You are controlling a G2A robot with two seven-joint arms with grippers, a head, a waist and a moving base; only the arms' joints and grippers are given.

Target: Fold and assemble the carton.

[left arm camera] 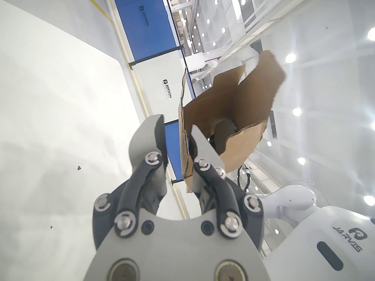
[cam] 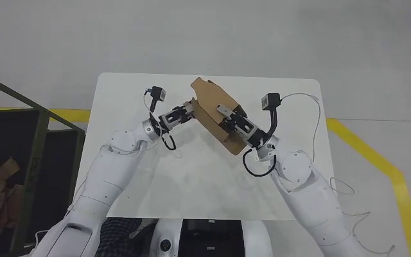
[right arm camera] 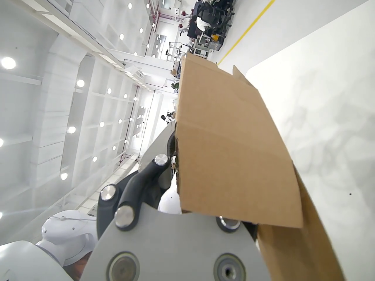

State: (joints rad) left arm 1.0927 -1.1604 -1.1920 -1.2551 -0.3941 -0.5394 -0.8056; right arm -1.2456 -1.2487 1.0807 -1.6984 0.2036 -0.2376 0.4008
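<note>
From above, a brown corrugated carton (cam: 207, 96), half-opened with ragged flaps, hangs over the smooth white bench (cam: 192, 180), and the right gripper (cam: 230, 114) clamps its wall. In the left wrist view the left gripper (left arm camera: 175, 124) stands parted with a flap edge between its fingers, and blue panels (left arm camera: 143, 24) lie beyond the carton. The right wrist view shows the carton's flat, creased panel and a yellow floor line (right arm camera: 249, 27) beyond it.

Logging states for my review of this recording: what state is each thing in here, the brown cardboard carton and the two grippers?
Brown cardboard carton: partly opened, flaps loose, tilted between the two grippers, not yet assembled.
Left gripper: open, with a carton edge standing in the gap.
Right gripper: shut on the carton's wall, clamping it.
</note>
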